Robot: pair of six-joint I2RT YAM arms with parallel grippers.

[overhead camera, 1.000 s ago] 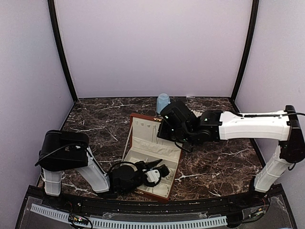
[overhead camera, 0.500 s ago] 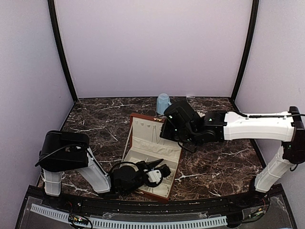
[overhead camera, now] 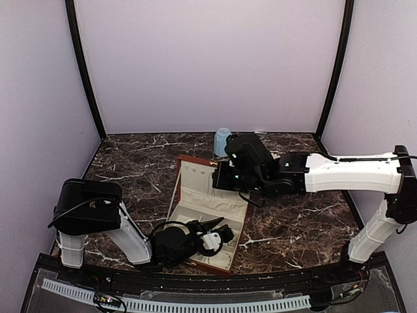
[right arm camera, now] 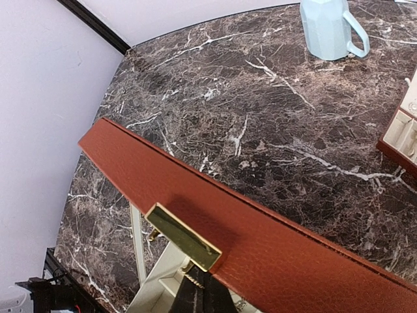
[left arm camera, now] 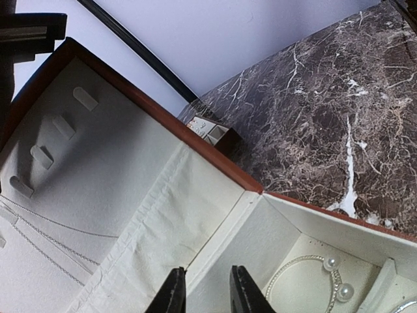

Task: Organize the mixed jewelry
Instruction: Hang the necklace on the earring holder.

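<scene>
The table [overhead camera: 293,222] is dark veined marble, and both arms are over it. My right arm [overhead camera: 352,173] reaches in from the right to the far end of the box [overhead camera: 195,202]. My left arm [overhead camera: 124,235] lies low along the near edge, with its wrist at the near end of the box.

The box is reddish-brown outside and cream inside, and it stands open. On the right wrist view its raised lid [right arm camera: 273,248] shows me the leather back. The gold clasp [right arm camera: 182,236] sits on the lid's edge. The right fingers [right arm camera: 203,293] are pressed together just under that clasp. I cannot tell whether they pinch anything thin.

The left fingers [left arm camera: 205,274] are spread a little with nothing between them. They hover over the cream lining where the lid meets the base.

A pale blue mug [right arm camera: 329,27] stands upright at the back of the table, apart from the box. A small cream tray [left arm camera: 212,132] sits on the table just beyond the lid.

The jewelry [left arm camera: 333,280] I see best is a beaded ring with two pearls, lying in a compartment of the base. Thin chains [left arm camera: 45,225] run across the lid lining. Tiny glinting specks [left arm camera: 199,124] sit on the tray.
</scene>
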